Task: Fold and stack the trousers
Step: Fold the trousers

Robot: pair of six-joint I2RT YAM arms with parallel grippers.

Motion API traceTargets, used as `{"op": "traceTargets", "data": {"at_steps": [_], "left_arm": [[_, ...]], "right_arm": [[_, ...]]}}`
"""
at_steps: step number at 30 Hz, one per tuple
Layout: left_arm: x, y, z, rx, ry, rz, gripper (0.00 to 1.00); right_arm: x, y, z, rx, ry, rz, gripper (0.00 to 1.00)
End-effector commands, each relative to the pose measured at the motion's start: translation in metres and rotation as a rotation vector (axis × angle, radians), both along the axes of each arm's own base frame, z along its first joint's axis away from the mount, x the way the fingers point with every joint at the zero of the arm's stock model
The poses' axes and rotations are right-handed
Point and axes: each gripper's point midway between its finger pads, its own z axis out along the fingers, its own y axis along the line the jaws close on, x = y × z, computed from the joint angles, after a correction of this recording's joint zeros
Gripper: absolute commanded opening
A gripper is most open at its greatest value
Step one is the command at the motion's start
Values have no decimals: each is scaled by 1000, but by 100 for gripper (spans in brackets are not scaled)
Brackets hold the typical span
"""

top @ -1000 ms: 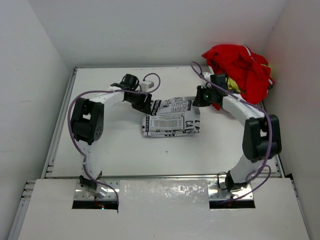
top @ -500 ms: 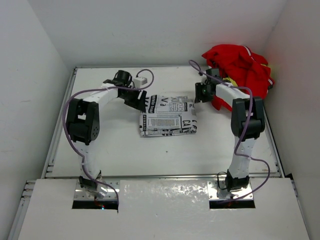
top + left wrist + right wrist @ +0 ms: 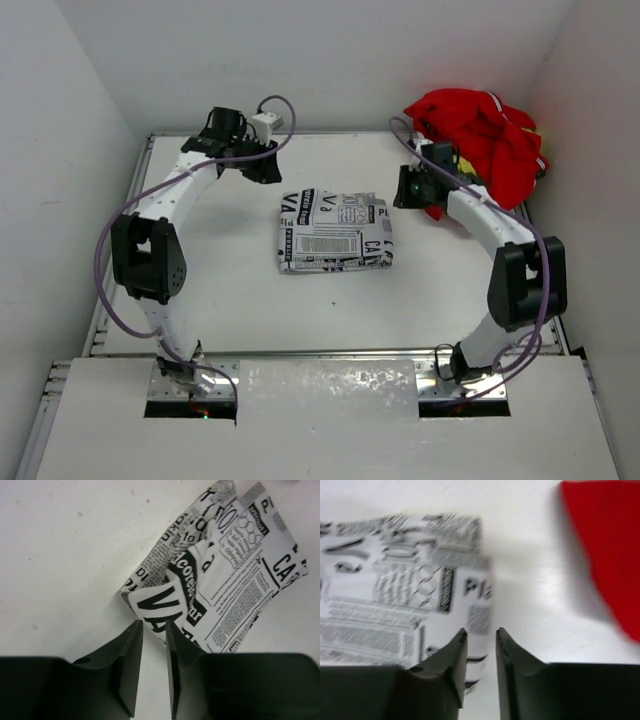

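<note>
The trousers [image 3: 335, 232] lie folded into a flat, roughly square bundle at the middle of the white table [image 3: 220, 290], printed side up, with a few loose folds along the far edge. A heap of red clothes [image 3: 480, 135] sits in the far right corner of the table, well apart from the bundle.

The left hand [image 3: 262, 172] hangs beyond the bundle's far left corner, apart from the cloth in the overhead view. In the left wrist view its two dark fingers [image 3: 131, 660] stand with only a narrow gap between them, and nothing is in that gap. The tips point at the rumpled corner of the trousers, which lies just ahead of them. The hand is released and grips nothing.

The right hand [image 3: 406, 195] is just beside the bundle's far right corner, between the trousers and the red clothes. Its wrist view is blurred, but the fingers [image 3: 447, 675] show a similar narrow gap with nothing clamped between them. The tips sit over the right edge of the trousers, and they do not touch the cloth
</note>
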Motion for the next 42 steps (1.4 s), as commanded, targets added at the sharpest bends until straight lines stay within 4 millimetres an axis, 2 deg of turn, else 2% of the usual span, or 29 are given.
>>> {"op": "traceTargets", "data": {"at_steps": [1, 2, 3, 4, 5, 6, 8, 9, 14, 16, 19, 23, 26, 29, 30, 31, 32, 33, 34, 35, 37, 38, 39, 42], "left_arm": [[-19, -28, 13, -40, -43, -88, 19], [-29, -36, 1, -31, -6, -127, 15], [-39, -47, -10, -24, 27, -163, 9], [-42, -51, -26, -17, 69, -176, 9], [-45, -55, -33, -27, 95, -187, 8], [-41, -54, -39, -31, 106, -176, 8], [-24, -45, -59, 3, 120, -106, 8], [-9, -32, -71, 31, 130, -34, 8], [26, -2, -93, 81, 134, 107, 9], [35, 5, -102, 105, 122, 139, 9], [37, 11, -118, 119, 147, 155, 9], [36, 19, -132, 140, 169, 166, 11], [40, 26, -128, 137, 159, 178, 14], [51, 34, -115, 142, 121, 198, 15], [58, 37, -104, 141, 103, 205, 16], [62, 38, -98, 138, 94, 208, 17], [73, 44, -80, 127, 57, 225, 19], [78, 48, -71, 120, 44, 234, 21], [80, 52, -63, 117, 41, 244, 22], [90, 63, -41, 105, -2, 267, 26], [93, 81, -26, 108, -20, 298, 32], [96, 87, -7, 103, -56, 311, 34], [96, 95, 0, 108, -63, 322, 35], [89, 120, 21, 124, -90, 360, 39]], "right_arm": [[-28, 38, -13, 126, 50, 9, 25], [-33, 52, -17, 170, 55, 33, 17], [-47, 57, -34, 205, 103, 38, 13], [-52, 65, -40, 272, 133, 15, 9], [-59, 73, -50, 324, 151, 25, 3], [-63, 75, -60, 347, 187, 1, 0], [-65, 76, -70, 356, 206, -9, 0], [-63, 74, -76, 343, 216, -18, 0], [-56, 67, -98, 263, 268, -16, 0], [-57, 64, -107, 233, 287, -13, 0], [-60, 61, -116, 213, 301, -4, 0], [-59, 57, -118, 179, 301, 13, 0], [-53, 59, -109, 171, 285, 45, 0], [-43, 62, -89, 171, 252, 82, 1], [-40, 62, -82, 172, 238, 91, 4], [-34, 62, -70, 178, 221, 93, 7], [-31, 61, -56, 186, 192, 94, 21], [-27, 59, -45, 192, 170, 87, 31], [-20, 51, -32, 199, 143, 65, 40], [-16, 46, -15, 209, 109, 45, 49], [-10, 26, 3, 225, 77, -10, 54], [-10, 19, 16, 240, 54, -29, 61], [-11, 2, 19, 243, 57, -72, 64], [-24, -28, 21, 231, 75, -134, 68]]}}
